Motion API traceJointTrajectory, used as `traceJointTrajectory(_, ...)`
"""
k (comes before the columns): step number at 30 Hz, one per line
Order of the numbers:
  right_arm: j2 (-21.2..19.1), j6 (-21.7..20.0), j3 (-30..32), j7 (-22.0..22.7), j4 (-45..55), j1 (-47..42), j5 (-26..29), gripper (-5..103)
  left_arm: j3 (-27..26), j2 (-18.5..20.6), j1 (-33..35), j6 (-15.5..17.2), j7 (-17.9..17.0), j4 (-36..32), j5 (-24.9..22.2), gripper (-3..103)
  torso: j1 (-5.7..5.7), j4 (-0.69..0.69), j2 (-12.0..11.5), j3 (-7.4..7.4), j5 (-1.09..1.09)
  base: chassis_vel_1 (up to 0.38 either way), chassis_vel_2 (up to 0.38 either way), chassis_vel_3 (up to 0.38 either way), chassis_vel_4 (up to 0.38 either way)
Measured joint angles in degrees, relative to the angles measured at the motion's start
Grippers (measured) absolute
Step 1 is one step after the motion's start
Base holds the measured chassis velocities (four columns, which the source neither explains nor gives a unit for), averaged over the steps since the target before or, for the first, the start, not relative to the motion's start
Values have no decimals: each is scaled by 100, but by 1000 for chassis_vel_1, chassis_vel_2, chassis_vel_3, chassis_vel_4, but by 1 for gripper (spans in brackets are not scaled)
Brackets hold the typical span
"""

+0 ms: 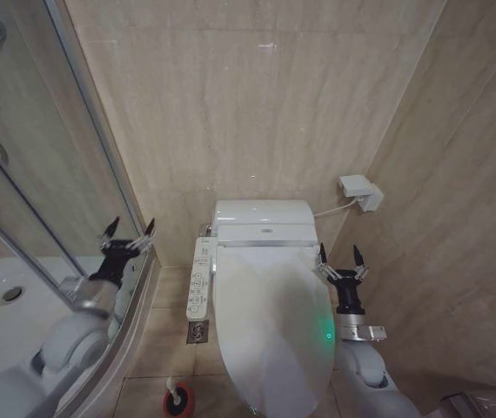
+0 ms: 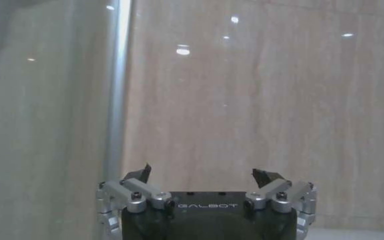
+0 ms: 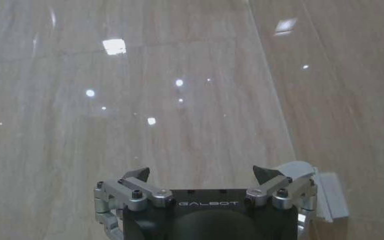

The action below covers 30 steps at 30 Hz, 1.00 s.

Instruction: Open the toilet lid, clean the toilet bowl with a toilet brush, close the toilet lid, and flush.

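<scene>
The glossy white toilet lid [image 1: 270, 326] lies shut over the toilet bowl, which is hidden beneath it. On the floor left of the toilet's front, the toilet brush [image 1: 173, 389] stands in its small red holder [image 1: 177, 402]. My left gripper [image 1: 129, 233] is open, raised beside the shower glass to the left of the toilet tank, holding nothing. Open and empty as well, my right gripper [image 1: 338, 259] hovers just right of the lid near the wall. Both wrist views face beige wall tiles, with the left gripper [image 2: 205, 175] and right gripper [image 3: 202, 172] spread wide.
A bidet control panel [image 1: 199, 280] juts from the toilet's left side. A white wall box [image 1: 360, 192] with a cable sits on the right wall, the same wall box [image 3: 327, 194] beside my right gripper. The glass shower door [image 1: 52, 200] and white shower tray [image 1: 4, 326] are left.
</scene>
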Motion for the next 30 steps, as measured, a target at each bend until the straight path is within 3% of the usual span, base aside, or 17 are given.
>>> traceJointTrajectory(2, 65, -7, 64, -2, -12, -30, -12, 100, -337, -337, 467, 85, -1, -246, 262, 98, 0, -1, -1, 0, 1, 0, 0, 0, 0)
traceJointTrajectory(11, 123, -85, 245, 86, 165, -235, -131, 100, -665, -1069, 1295, 177, -22, -642, 1228, 100, 1, -3, -1, 0, 2, 0, 0, 0, 0)
traceJointTrajectory(20, 218, -94, 295, 96, 342, -394, -275, 100, -529, -982, 1302, 104, -135, -519, 1251, 100, 3, -4, -2, 1, 2, 67, -40, -62, 44)
traceJointTrajectory(30, 201, -49, 422, 101, 379, -557, -272, 100, -331, -1018, 1229, 40, -139, -374, 1232, 100, 1, -3, -1, 1, 4, 249, -182, -235, 180)
